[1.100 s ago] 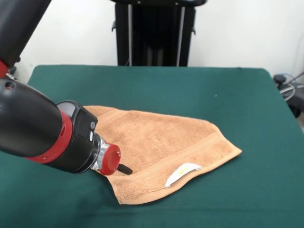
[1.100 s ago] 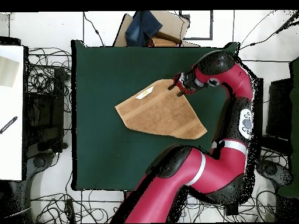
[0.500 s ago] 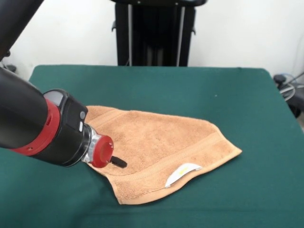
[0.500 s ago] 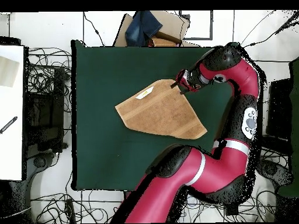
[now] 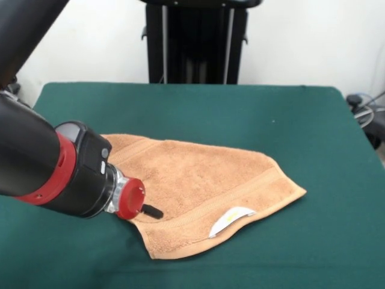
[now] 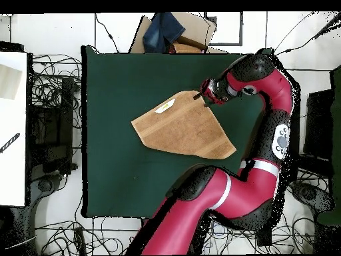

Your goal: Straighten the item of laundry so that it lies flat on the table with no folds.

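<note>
Towel (image 5: pixel 204 186) folded, long axis diagonal, hand (image 5: pixel 153 211) at edge

We are seeing the towel (image 5: pixel 198 192) lying on the table (image 5: pixel 252 114), near its middle, with table surface showing on every side of it. In the front view it is sitting slightly toward the near edge, with one corner pointing right and another pointing toward the camera. The label (image 5: pixel 231 219) is lying on the towel's near right edge, between those two corners. The gripper (image 5: pixel 154 212) is reaching in from the left, low over the towel's near left edge. In the overhead view the gripper (image 6: pixel 198 97) is sitting at the towel's (image 6: pixel 183 127) upper right corner, with the label (image 6: pixel 164 107) to its left.
</note>
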Robot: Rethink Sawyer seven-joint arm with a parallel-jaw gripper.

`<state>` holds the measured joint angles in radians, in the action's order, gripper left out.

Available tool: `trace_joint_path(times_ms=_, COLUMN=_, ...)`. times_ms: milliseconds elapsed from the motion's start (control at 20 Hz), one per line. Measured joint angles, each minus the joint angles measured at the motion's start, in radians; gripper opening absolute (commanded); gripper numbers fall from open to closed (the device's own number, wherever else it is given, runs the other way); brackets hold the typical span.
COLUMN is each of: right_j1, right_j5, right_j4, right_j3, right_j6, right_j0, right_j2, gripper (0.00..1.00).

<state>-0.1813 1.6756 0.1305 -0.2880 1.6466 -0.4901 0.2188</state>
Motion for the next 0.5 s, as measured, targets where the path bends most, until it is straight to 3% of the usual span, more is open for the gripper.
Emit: trace_joint_path(times_ms=500, right_j1=-0.051, right_j5=0.001, right_j4=0.003, right_j3=0.004, right_j6=0.000, right_j0=0.000, right_j2=0.040, gripper=1.00)
